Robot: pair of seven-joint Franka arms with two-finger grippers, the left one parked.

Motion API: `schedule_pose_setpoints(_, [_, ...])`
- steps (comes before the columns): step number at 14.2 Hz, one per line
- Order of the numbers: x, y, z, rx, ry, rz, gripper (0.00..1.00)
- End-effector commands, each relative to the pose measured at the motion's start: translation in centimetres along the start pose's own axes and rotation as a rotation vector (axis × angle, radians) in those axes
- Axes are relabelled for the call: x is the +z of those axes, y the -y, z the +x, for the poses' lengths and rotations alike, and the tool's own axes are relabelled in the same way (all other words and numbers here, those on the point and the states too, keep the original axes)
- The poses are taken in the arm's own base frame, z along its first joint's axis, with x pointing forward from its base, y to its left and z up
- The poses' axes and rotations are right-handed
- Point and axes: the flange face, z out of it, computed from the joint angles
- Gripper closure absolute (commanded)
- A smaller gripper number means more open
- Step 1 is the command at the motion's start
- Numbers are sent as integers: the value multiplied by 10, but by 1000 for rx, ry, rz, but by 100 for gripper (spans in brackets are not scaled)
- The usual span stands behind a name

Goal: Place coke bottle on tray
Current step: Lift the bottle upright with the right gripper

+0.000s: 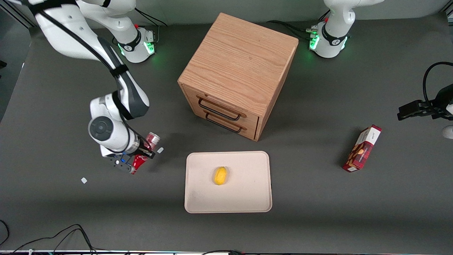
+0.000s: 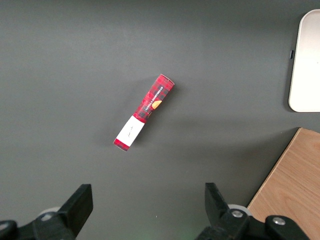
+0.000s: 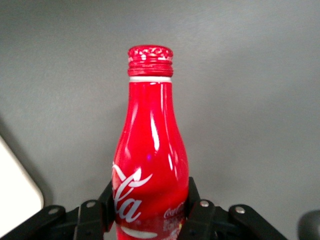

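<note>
My right gripper (image 1: 143,153) is shut on the coke bottle (image 3: 150,160), a slim red bottle with white script and a red cap. In the front view the bottle (image 1: 151,140) lies tilted in the gripper, its silver base up and away from the camera, its cap end lower. It hangs above the dark table beside the tray, toward the working arm's end. The tray (image 1: 247,191) is flat, beige and rounded, in front of the cabinet, nearer the camera. A corner of the tray (image 3: 15,200) shows in the right wrist view.
A yellow lemon (image 1: 220,175) lies on the tray. The wooden drawer cabinet (image 1: 237,71) stands mid-table. A red snack box (image 1: 361,148) lies toward the parked arm's end, also in the left wrist view (image 2: 144,112). Two small white scraps (image 1: 84,180) lie near my gripper.
</note>
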Motion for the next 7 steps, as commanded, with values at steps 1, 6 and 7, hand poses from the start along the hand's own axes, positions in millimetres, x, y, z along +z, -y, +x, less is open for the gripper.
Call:
schedule_pose_setpoints(1, [-83, -34, -6, -26, 37, 35, 100])
schedule_pose_setpoints(6, [-184, -62, -10, -60, 81, -11, 100])
schedule_pose_setpoints(7, [-196, -63, -7, -57, 77, -6, 100])
